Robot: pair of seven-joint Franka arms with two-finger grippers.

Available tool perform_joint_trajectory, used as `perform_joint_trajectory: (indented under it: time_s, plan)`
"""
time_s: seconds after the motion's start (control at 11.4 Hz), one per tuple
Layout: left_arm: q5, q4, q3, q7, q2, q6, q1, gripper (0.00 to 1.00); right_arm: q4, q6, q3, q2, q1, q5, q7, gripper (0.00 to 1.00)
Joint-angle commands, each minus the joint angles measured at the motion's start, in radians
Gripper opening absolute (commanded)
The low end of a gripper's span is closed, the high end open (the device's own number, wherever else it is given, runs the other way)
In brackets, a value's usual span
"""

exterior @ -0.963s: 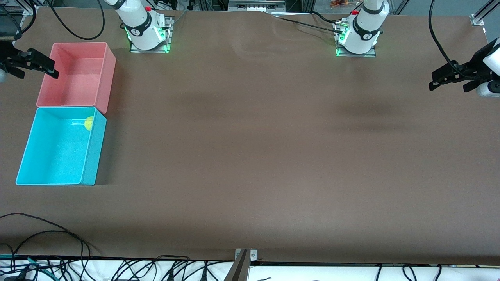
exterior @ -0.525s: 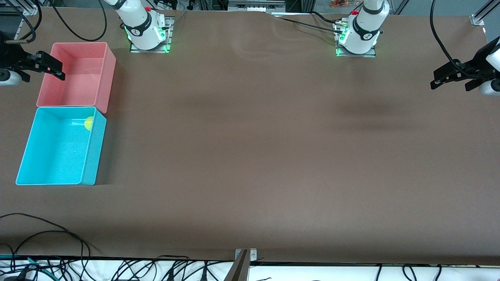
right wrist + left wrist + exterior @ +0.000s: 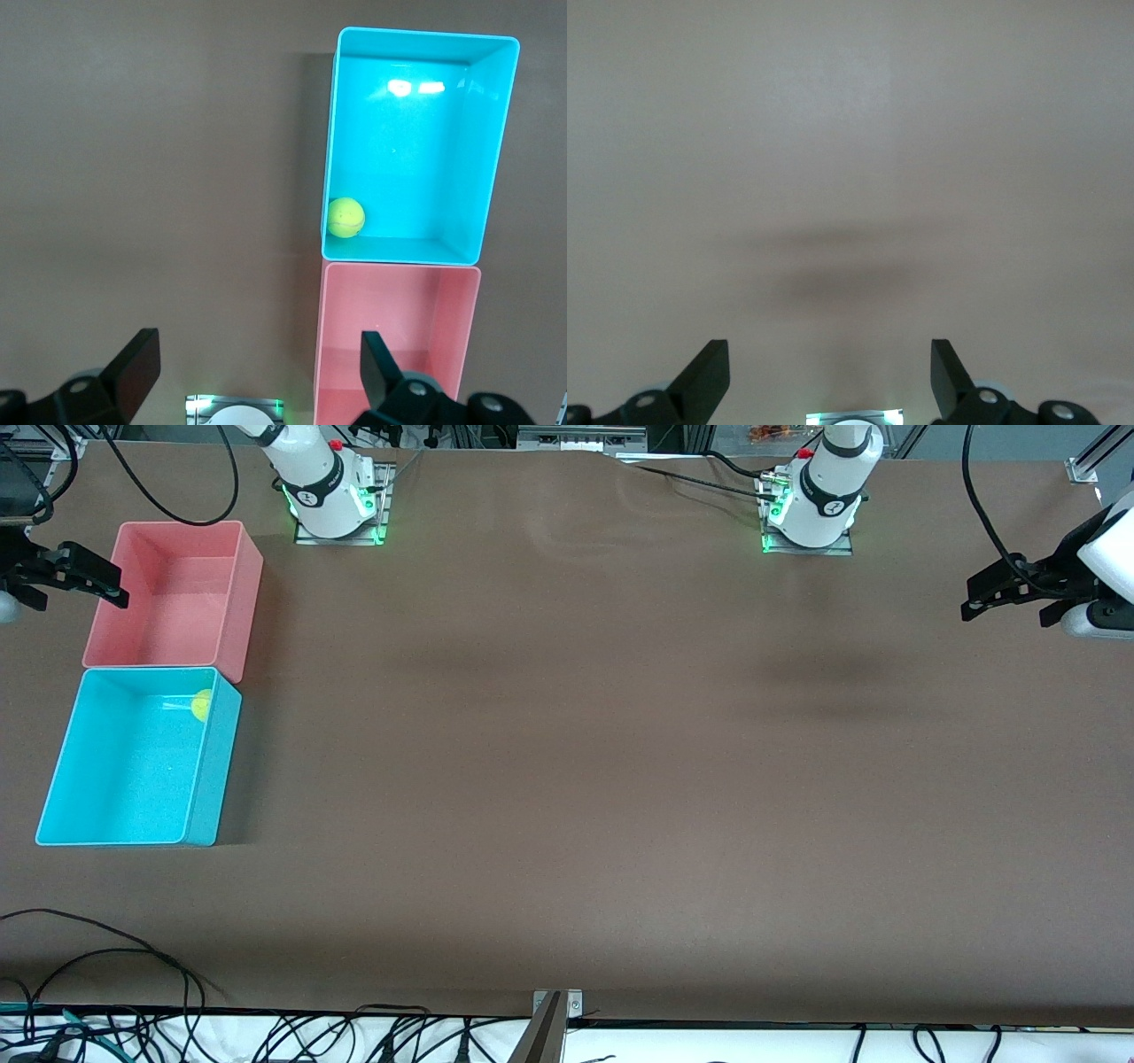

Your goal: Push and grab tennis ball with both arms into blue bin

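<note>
Already the tennis ball (image 3: 202, 706), fuzzy and yellow-green, is lying inside the blue bin (image 3: 97, 834), in the corner next to the pink bin (image 3: 239, 602) that is touching the blue one on the side farther from the front camera. Up in the air, the right gripper (image 3: 84, 577) is hanging over the pink bin's outer edge with its fingers spread wide and holding nothing. Likewise the left gripper (image 3: 1001, 595) is waiting wide open and empty over the brown table (image 3: 567, 779) at the left arm's end.
</note>
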Motion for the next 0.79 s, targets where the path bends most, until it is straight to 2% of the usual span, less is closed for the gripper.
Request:
perform_joint_trajectory:
  time_s: [0.0,0.26,0.7]
  plan:
    - [0.022,0.061,-0.001,0.001,0.008,-0.035,0.001,1.00,0.042,-0.029,-0.002,0.024,0.004,0.011,-0.013,1.00]
    - [0.025,0.084,0.006,0.004,0.015,-0.034,0.013,1.00,0.042,-0.031,-0.002,0.024,0.004,0.011,-0.011,1.00]
    - [0.048,0.084,0.003,-0.005,0.028,0.043,0.013,1.00,0.047,-0.008,-0.001,0.026,-0.001,0.020,-0.002,1.00]
